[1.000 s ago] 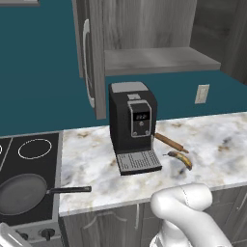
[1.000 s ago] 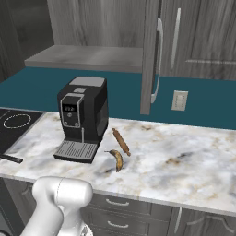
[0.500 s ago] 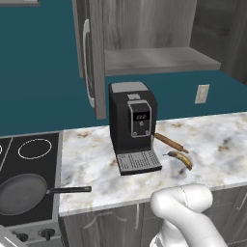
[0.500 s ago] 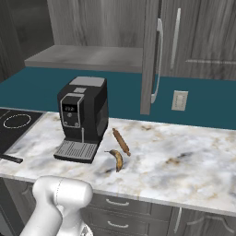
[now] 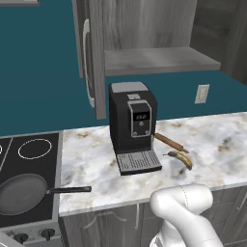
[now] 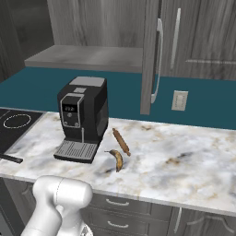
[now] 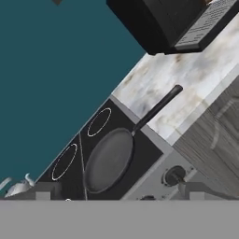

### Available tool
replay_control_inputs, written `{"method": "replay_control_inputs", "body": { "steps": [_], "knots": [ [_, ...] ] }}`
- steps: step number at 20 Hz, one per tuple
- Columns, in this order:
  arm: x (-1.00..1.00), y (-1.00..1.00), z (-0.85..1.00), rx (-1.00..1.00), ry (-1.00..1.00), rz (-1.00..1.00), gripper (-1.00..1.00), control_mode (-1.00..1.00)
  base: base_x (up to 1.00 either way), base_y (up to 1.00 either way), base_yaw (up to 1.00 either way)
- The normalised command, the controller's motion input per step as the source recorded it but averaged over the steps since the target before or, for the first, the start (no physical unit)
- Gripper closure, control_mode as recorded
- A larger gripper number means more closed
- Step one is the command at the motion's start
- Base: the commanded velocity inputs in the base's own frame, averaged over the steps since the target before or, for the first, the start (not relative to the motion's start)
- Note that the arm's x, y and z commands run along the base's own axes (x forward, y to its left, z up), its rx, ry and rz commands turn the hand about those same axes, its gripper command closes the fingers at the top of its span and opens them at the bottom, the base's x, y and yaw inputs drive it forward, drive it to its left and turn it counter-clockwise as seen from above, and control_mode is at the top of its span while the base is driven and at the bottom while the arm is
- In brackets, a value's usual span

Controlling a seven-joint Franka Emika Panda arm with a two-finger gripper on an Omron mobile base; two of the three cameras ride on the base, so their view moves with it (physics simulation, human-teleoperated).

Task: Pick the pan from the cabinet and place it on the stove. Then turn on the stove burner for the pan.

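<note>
The dark grey pan (image 5: 21, 193) lies flat on the front right of the black stove (image 5: 12, 159), and its thin black handle (image 5: 72, 189) reaches out over the marble counter. From the hand view the pan (image 7: 109, 158) covers its burner ring. My gripper (image 7: 119, 193) hangs low in front of the stove's grey knob strip, open, with its fingertips far apart and nothing between them. A round black knob (image 7: 173, 175) sits just ahead of it. The tall cabinet's door (image 5: 89, 58) stands open beside its grey shelf (image 5: 159, 60).
A black coffee machine (image 5: 132, 125) stands on the marble counter (image 5: 212, 140), with a rolling pin (image 5: 169, 142) and a banana (image 5: 181, 159) to its right. Two uncovered white rings (image 7: 99, 122) mark the stove's far side. Grey drawers (image 6: 120, 203) run below the counter.
</note>
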Motion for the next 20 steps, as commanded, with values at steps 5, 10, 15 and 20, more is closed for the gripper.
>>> {"method": "replay_control_inputs", "body": {
  "steps": [5, 10, 15, 20],
  "knots": [
    [0.00, -0.11, 0.02, -0.03, -0.07, 0.00, -1.00, -1.00, 0.00, 0.00, 0.00],
    [0.00, -0.12, 0.03, -0.20, -0.03, -0.03, -1.00, -1.00, 0.00, 0.00, 0.00],
    [-0.15, 0.00, 0.16, -0.38, -0.05, -0.03, -1.00, -1.00, 0.00, 0.00, 0.00],
    [-0.12, -0.01, 0.04, -0.35, -0.04, -0.01, -1.00, -1.00, 0.00, 0.00, 0.00]
  ]
}}
